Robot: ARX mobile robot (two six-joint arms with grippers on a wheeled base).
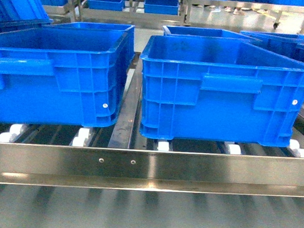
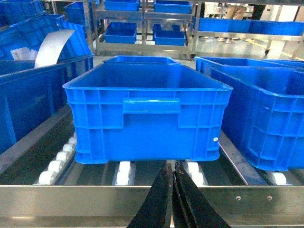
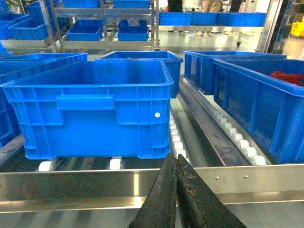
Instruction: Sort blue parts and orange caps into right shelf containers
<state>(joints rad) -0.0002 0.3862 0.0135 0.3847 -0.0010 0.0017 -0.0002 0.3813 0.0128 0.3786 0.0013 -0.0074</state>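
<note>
Two large blue containers (image 1: 224,88) stand side by side on the white rollers (image 1: 163,145) of the right shelf (image 1: 148,166), just behind its long stainless front rail, as I watch through the head camera. A narrow steel strip runs between the two crates, which sit close but apart. From my left wrist camera, the left pincer (image 2: 173,190) hangs low at the bottom edge, its dark fingers pressed together with nothing between them, pointing at the nearest crate's handle side. My right wrist camera shows the right pincer (image 3: 176,185) likewise clenched and empty, in front of the rail, with a crate straight ahead and more crates on a neighbouring roller lane to the right. Something red lies in the far right crate (image 3: 287,77). No blue parts or orange caps appear in any view.
</note>
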